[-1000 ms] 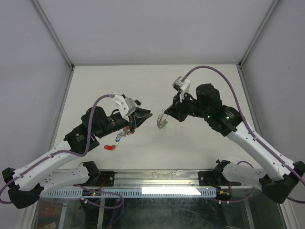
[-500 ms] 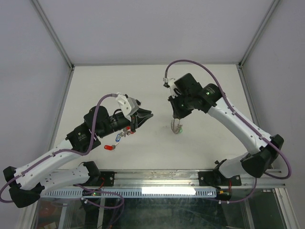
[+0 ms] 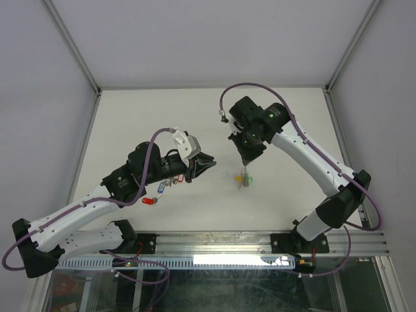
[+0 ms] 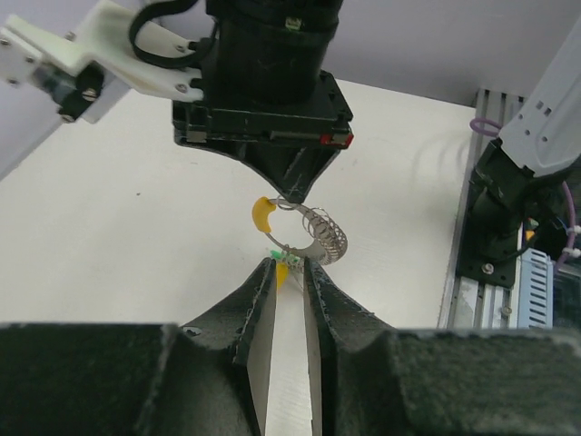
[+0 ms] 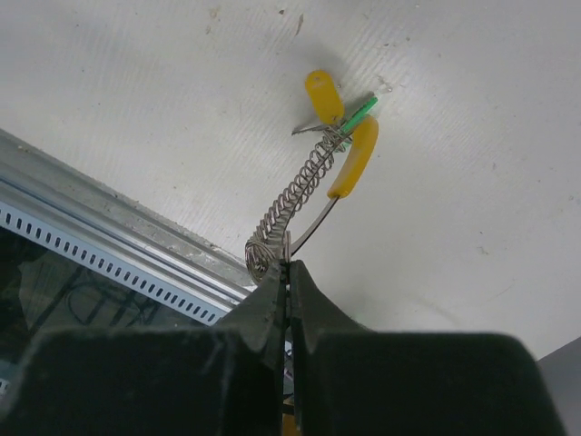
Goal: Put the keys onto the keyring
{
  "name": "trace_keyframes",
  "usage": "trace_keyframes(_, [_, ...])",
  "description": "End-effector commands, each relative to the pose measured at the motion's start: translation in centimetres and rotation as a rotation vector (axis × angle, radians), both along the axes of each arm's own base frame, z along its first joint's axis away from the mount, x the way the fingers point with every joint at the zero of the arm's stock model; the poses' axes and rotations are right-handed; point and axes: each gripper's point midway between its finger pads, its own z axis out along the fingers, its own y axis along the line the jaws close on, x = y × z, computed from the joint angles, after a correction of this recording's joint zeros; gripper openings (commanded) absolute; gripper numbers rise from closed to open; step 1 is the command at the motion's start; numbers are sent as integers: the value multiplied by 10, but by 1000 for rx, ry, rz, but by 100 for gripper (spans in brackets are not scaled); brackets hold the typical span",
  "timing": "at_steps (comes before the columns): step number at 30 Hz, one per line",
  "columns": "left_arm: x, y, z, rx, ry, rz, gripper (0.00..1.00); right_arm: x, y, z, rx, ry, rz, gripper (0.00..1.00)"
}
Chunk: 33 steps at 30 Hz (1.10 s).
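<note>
Loose keys: small silver metal keys [image 3: 170,182] lie on the white table [image 3: 130,117]. A blue plastic tag [image 3: 158,189] and a red plastic tag [image 3: 148,201] trail away toward 7 o'clock. The whole bunch sits at about 7 o'clock of the left arm's fingertips.
Left gripper: the left gripper [image 4: 289,270] points toward 3 o'clock in the top view. Its jaws are parted by a narrow slit, and only table shows through (nothing gripped that can be made out).
Gap: from above, its tips are near the ring but apart from it.
Keyring: the thin silver wire keyring [image 5: 300,195], part of it wound in a spring-like coil, hangs at 6 o'clock of the right arm's fingers in the top view.
Tags on the ring: yellow plastic tags [image 5: 320,91] and a green plastic tag [image 5: 360,111] bunch at its lower end. Whether they touch the table cannot be told.
Right gripper: the right gripper [image 5: 289,265] aims down at the table, fingers pressed together and pinching the ring's upper end.
</note>
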Motion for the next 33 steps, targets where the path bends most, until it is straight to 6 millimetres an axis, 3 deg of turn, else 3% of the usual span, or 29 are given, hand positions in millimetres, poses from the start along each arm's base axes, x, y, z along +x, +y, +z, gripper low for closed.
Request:
trace_keyframes(1, [-11,-14,1,-46,-24,-109,19,-19,7,21,95,21,118,0])
trace_keyframes(11, [-26,-36,-13,-87,-21,-254,25,-52,26,40,225,16,369,0])
trace_keyframes(19, [-31,-37,-14,-92,-18,-287,29,-74,45,64,394,-105,616,0])
trace_keyframes(25, [-34,-34,-9,-105,-23,-287,31,-80,47,77,453,-185,701,0])
trace_keyframes(33, [-57,-38,3,-127,-42,-426,33,-78,52,79,455,-216,739,0])
